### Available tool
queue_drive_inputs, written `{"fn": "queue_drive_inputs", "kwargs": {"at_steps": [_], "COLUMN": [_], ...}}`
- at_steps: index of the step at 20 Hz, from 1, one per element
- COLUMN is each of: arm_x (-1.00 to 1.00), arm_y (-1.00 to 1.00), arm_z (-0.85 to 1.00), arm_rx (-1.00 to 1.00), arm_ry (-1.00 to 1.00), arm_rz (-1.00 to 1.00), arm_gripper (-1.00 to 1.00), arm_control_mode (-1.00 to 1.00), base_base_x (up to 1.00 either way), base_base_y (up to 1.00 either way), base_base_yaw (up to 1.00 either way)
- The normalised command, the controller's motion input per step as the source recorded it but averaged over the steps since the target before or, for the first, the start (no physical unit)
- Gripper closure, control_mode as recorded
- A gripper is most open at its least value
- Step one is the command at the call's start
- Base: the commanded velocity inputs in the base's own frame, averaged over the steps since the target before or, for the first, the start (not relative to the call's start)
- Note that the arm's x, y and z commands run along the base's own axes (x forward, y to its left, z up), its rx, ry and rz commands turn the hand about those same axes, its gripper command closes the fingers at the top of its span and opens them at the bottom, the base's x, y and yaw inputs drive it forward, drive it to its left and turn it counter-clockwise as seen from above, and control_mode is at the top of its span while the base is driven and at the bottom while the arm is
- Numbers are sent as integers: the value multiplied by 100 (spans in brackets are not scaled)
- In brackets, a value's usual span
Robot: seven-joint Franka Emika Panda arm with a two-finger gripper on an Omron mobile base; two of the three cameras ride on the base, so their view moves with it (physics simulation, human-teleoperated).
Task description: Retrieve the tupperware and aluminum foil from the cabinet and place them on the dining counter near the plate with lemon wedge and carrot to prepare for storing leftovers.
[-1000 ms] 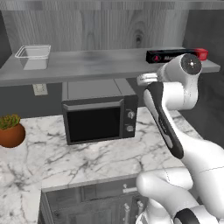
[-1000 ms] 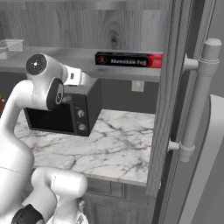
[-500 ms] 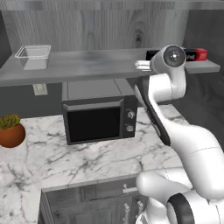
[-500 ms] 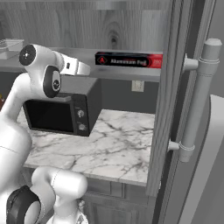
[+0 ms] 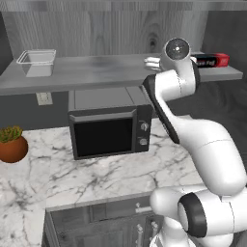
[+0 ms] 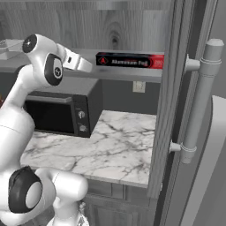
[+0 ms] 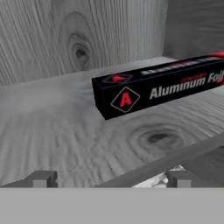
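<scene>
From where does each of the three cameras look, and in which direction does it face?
Left base view: behind the arm's left, facing the cabinet shelf and microwave; arm at right.
Right base view: behind its right, facing the same shelf; arm at left, open gripper.
Hand view: on the hand, facing the aluminum foil; fingertips below.
All share the foil.

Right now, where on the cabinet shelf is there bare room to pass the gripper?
The shelf is bare between the tupperware at its left end and the aluminum foil at its right end. The open gripper is at the front edge, facing the foil's black end.
</scene>
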Motion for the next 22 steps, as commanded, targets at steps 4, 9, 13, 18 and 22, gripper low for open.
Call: {"fn": "queue_drive_inputs", "kwargs": {"at_steps": [4, 9, 13, 18, 22], "arm_x": [38, 41, 37, 36, 33], "arm_y": [-13, -4, 0, 0, 0], "arm_z": [0, 0, 0, 0, 0], "arm_rx": [5, 2, 0, 0, 0], "arm_ry": [4, 5, 5, 5, 4], "arm_rz": [-16, -17, -15, -12, -11], "arm_gripper": [-100, -100, -100, -100, -100], "arm_control_mode": [-100, -100, -100, -100, -100], "base_base_x": [0, 0, 0, 0, 0], "base_base_y": [0, 0, 0, 0, 0], "base_base_yaw": [0, 0, 0, 0, 0]}}
